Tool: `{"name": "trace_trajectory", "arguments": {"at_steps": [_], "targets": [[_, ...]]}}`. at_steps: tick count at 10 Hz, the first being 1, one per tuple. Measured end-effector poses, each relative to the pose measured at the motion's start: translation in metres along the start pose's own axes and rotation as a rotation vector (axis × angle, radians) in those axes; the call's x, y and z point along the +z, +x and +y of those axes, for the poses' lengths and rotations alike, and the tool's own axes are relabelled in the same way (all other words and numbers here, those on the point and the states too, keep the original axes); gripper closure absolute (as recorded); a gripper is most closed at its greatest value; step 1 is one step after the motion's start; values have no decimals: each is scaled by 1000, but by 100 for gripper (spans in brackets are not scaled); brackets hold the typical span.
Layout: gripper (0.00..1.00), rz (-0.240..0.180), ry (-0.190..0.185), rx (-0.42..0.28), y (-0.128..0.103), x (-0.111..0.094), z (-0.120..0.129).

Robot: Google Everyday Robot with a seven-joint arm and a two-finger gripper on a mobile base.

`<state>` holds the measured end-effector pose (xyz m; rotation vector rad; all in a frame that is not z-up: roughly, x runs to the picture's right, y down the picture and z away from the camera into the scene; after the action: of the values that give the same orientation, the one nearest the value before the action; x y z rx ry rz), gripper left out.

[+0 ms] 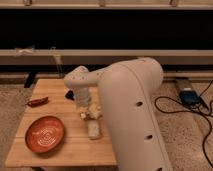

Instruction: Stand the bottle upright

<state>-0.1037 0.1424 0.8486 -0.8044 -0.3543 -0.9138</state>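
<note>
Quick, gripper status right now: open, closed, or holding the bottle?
Gripper: open; it is low over the table, at the far end of the lying bottle.

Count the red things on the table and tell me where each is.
2. A red bowl sits front left on the table; a small red packet lies at its left edge. The claw is mid-table, right by the lying bottle; the arm may hide more.
</note>
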Motion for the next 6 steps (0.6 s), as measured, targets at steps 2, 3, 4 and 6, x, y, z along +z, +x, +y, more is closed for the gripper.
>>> {"name": "trace_trajectory", "arguments": {"at_steps": [2, 3, 4, 6], "targets": [[20, -39, 20, 113, 3, 4, 3], [20, -46, 30, 141, 2, 3, 3], [20, -49, 39, 155, 1, 2, 3], [20, -56, 57, 173, -7, -1, 0]]}}
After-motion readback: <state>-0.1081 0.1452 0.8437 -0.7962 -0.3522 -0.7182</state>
